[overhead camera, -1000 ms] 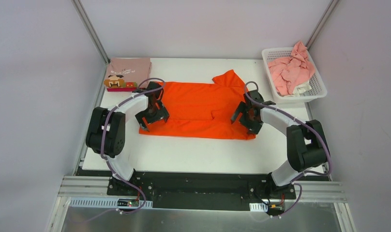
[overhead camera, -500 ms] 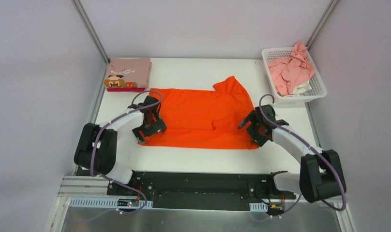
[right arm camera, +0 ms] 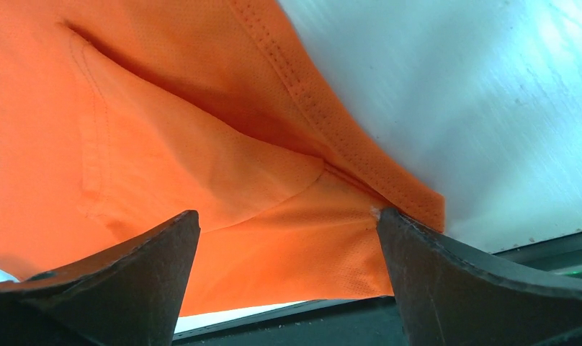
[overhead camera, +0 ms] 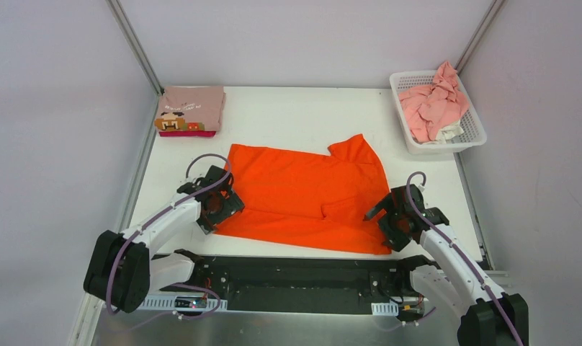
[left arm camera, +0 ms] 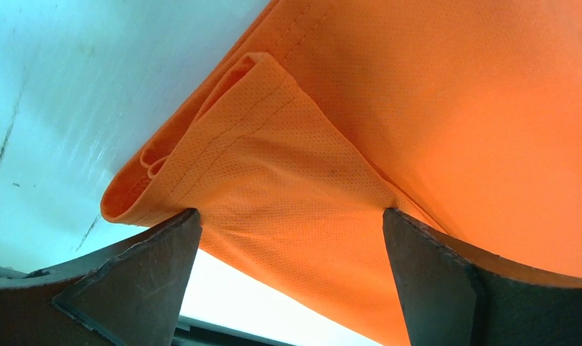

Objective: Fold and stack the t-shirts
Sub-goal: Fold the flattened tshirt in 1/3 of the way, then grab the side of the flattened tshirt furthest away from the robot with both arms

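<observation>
The orange t-shirt (overhead camera: pixel 302 194) lies spread across the near half of the table (overhead camera: pixel 295 108), one sleeve pointing toward the far right and its near hem close to the table's front edge. The left gripper (overhead camera: pixel 217 209) sits at the near left corner of the cloth and the right gripper (overhead camera: pixel 389 220) at the near right corner. Both stand wide apart, holding nothing. In each wrist view the doubled corner of the shirt lies between the fingers (left arm camera: pixel 130 274) without being pinched.

The step in hand looks like taking both near corners for a fold away from the arms. To do it well, each pincer should go low enough that one finger slides under the cloth and the other stays above it. The left corner is rolled into a small loop, so the bite should sit just inside that loop and catch every layer. On the right, the seam at the hem gives a firmer hold than the thin mesh beside it. Both should close together and rise evenly, or the cloth will skew.

At the far left corner a folded dusty-pink t-shirt (overhead camera: pixel 193 108) rests on a magenta t-shirt (overhead camera: pixel 187 132), the stack to add to. Light pink t-shirts (overhead camera: pixel 436 104) wait crumpled in the white lattice basket (overhead camera: pixel 475 137) at the far right
</observation>
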{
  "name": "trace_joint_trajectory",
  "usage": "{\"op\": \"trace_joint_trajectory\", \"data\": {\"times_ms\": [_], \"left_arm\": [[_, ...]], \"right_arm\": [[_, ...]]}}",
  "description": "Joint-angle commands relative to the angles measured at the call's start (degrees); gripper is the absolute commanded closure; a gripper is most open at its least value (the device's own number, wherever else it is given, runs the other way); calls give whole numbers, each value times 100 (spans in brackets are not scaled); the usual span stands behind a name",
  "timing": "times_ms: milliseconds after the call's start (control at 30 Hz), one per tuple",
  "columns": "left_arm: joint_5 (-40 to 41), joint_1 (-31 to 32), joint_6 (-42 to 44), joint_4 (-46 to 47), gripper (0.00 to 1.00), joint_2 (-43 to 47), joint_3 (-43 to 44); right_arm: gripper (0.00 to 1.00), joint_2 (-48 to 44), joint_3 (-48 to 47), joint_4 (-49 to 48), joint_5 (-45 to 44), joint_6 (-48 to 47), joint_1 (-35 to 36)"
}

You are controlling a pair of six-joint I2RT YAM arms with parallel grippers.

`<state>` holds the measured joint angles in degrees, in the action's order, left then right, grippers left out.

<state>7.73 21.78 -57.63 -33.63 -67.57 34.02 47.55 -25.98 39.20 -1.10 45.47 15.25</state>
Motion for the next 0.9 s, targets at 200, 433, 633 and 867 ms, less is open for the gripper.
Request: {"op": "trace_joint_trajectory", "data": {"times_ms": [200, 433, 633, 867], "left_arm": [[-41, 50, -660, -1085, 1, 1009, -444], [-5, 46, -262, -1286, 1, 1254, 358], [760, 31, 585, -1497, 1, 258, 2368], [771, -893, 1552, -1494, 1, -2180, 4766]], "right_arm": [[1, -24, -130, 626, -145, 112, 17], [1, -507, -978, 818, -275, -83, 16], [1, 286, -2477, 268, -337, -948, 8], [0, 2286, -4277, -973, -640, -2292, 4]]}}
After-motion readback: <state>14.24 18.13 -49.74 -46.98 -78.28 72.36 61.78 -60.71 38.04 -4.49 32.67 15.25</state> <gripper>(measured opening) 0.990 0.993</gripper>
